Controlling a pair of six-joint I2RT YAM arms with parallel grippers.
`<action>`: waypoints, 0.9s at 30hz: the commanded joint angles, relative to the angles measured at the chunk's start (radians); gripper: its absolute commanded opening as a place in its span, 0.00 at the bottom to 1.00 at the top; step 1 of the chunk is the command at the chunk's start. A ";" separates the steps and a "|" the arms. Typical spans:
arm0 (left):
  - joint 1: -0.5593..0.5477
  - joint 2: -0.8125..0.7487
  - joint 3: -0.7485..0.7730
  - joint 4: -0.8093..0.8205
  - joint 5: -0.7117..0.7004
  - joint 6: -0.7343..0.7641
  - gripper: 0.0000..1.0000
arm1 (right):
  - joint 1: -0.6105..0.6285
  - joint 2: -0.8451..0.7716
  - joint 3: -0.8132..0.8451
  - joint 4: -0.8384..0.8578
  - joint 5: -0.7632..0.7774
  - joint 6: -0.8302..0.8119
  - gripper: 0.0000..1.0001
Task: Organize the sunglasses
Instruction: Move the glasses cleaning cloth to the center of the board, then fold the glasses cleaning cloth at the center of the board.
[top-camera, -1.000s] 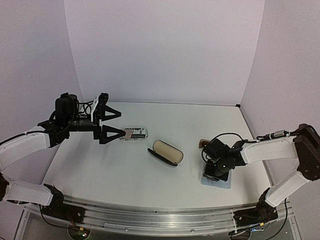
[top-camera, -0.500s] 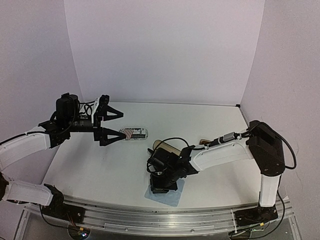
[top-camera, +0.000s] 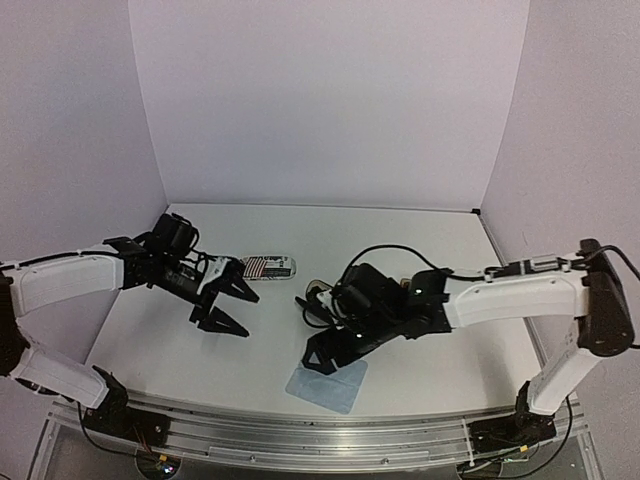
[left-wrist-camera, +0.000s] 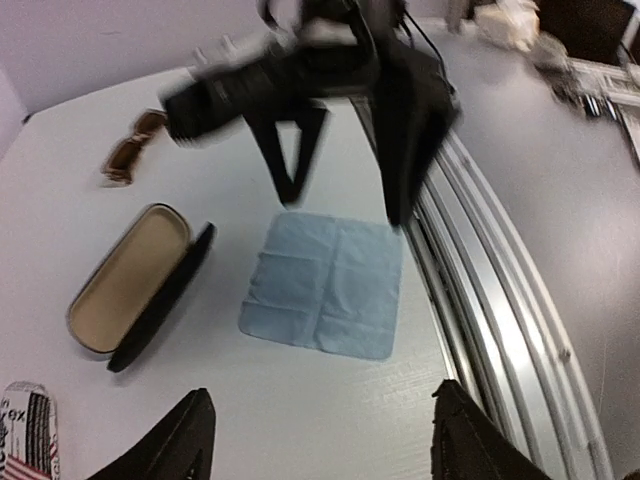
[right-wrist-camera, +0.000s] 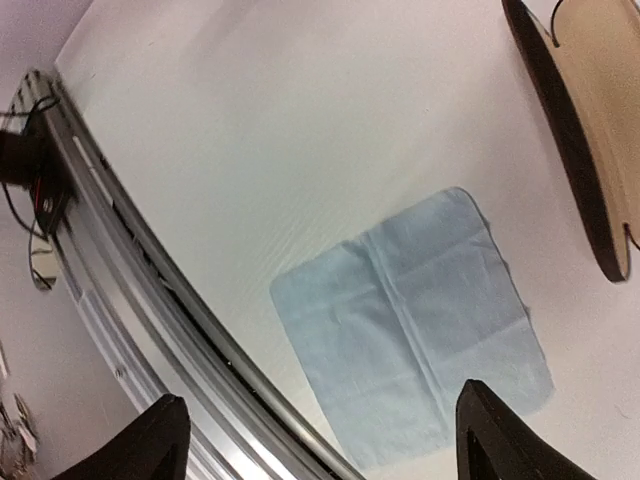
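In the left wrist view, the brown sunglasses (left-wrist-camera: 131, 150) lie at nine o'clock of the nearer right jaws; both jaws stand apart, empty.

Beyond the blue cloth (left-wrist-camera: 325, 285), the right gripper (left-wrist-camera: 342, 195) is motion-blurred. Left of the cloth, the striped case (left-wrist-camera: 28, 440) is cropped by the left wrist view's edge.

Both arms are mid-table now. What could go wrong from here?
1. The left hand and right hand are both open and close together; they could collide.
2. The cloth lies near the front rail; a drag could slide it off.
3. The right arm reaches past the open case; a low retreat might knock it.
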 joint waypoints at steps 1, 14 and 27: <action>-0.117 0.109 0.007 -0.210 -0.144 0.391 0.40 | 0.071 -0.120 -0.173 -0.014 0.014 -0.408 0.87; -0.396 0.430 0.072 0.031 -0.366 0.473 0.57 | 0.179 -0.082 -0.293 0.070 0.080 -0.658 0.68; -0.401 0.526 0.154 0.033 -0.426 0.497 0.49 | 0.178 -0.116 -0.368 0.176 0.083 -0.651 0.56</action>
